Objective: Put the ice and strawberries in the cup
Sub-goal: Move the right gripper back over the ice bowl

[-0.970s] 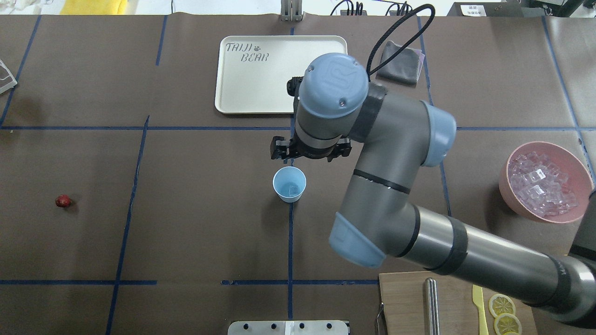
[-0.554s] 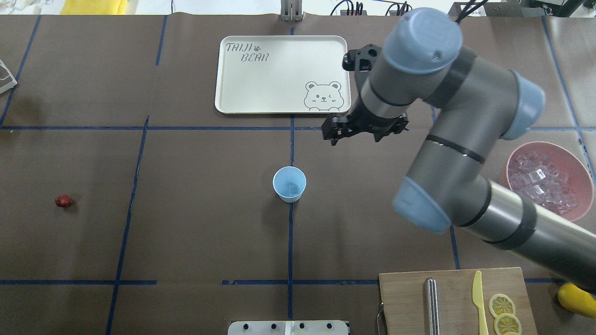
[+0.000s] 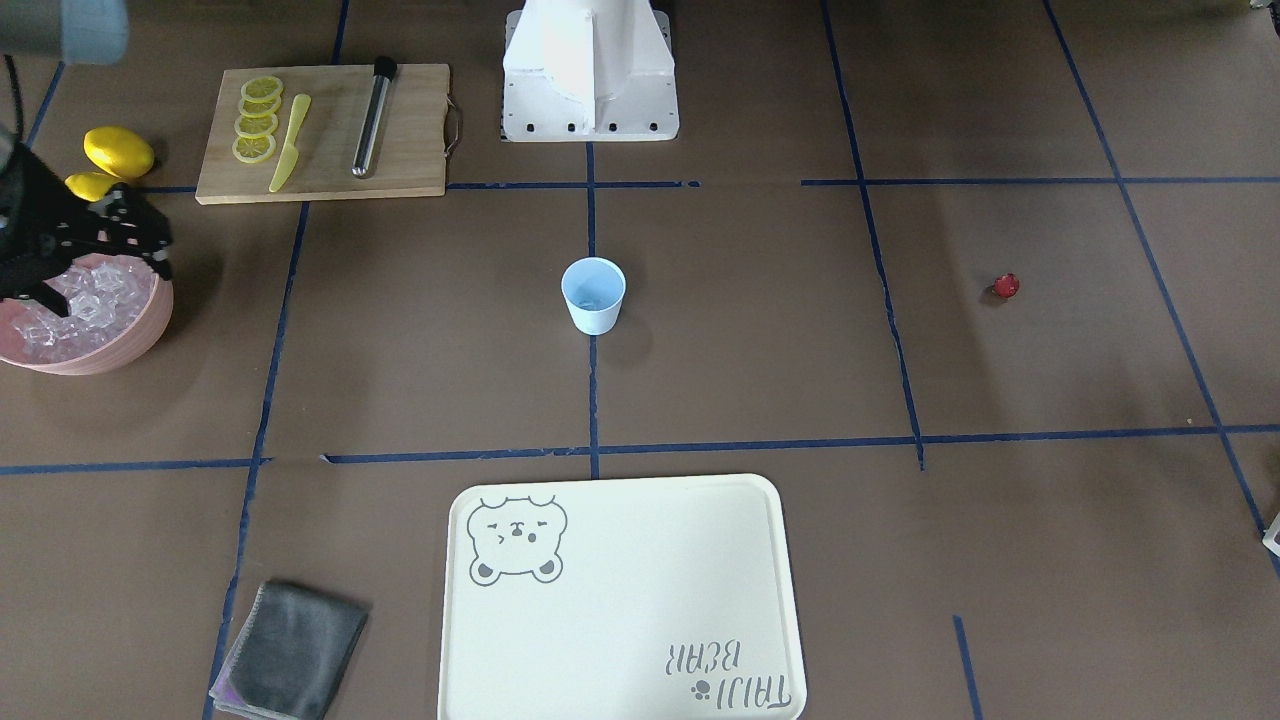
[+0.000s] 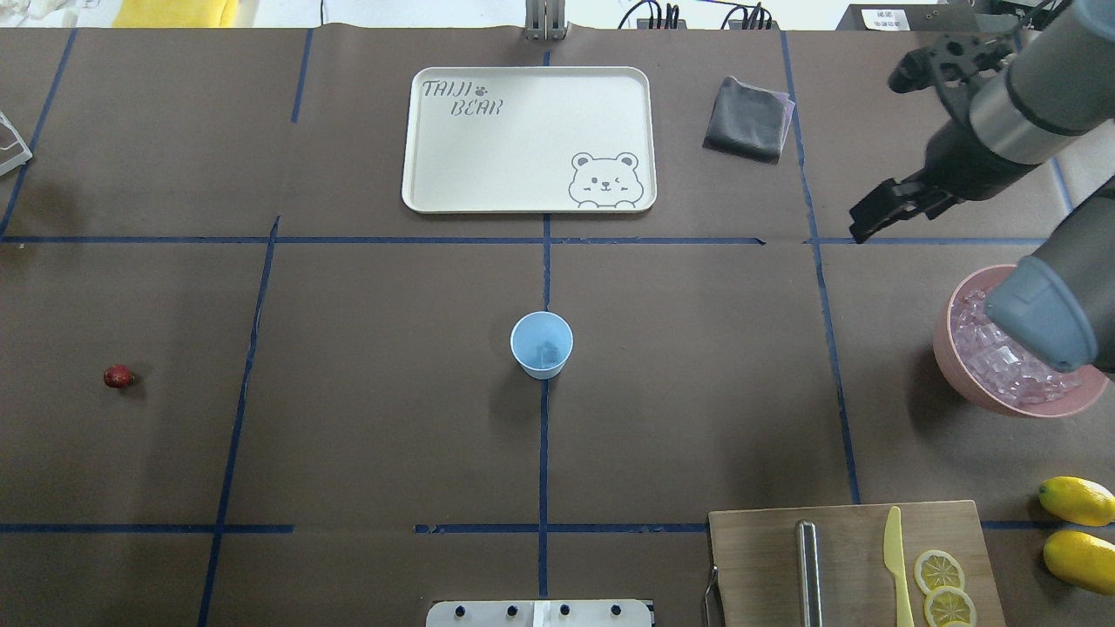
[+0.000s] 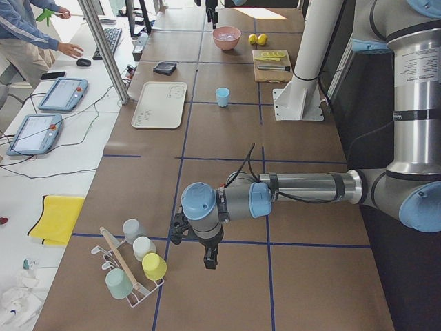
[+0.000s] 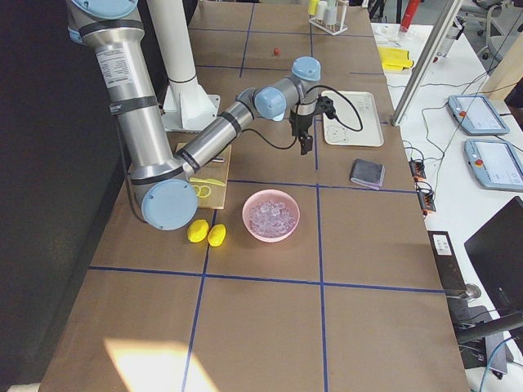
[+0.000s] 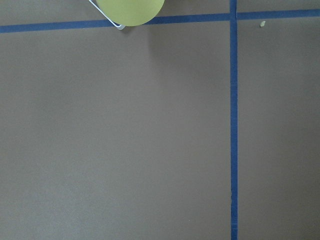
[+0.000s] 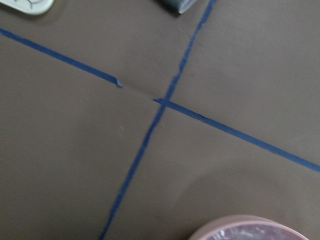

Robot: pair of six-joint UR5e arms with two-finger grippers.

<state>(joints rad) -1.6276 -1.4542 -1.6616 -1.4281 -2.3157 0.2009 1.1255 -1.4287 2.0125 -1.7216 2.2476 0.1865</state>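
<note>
The light blue cup stands upright at the table's centre with one clear ice cube inside. More ice fills the pink bowl at the right. The red strawberry lies alone far to the left. My right gripper hangs open and empty in the air beside the bowl's far rim. My left gripper shows only in the exterior left view, over the table's left end; it hangs empty, but I cannot tell whether it is open.
A cream tray and a grey cloth lie at the far side. A cutting board with a rod, yellow knife and lemon slices sits near the base, two lemons beside it. A cup rack stands by the left gripper.
My right arm has swung from just beyond the cup far to the right, ending beside the pink bowl. The cup, its ice cube and the strawberry have stayed put.
</note>
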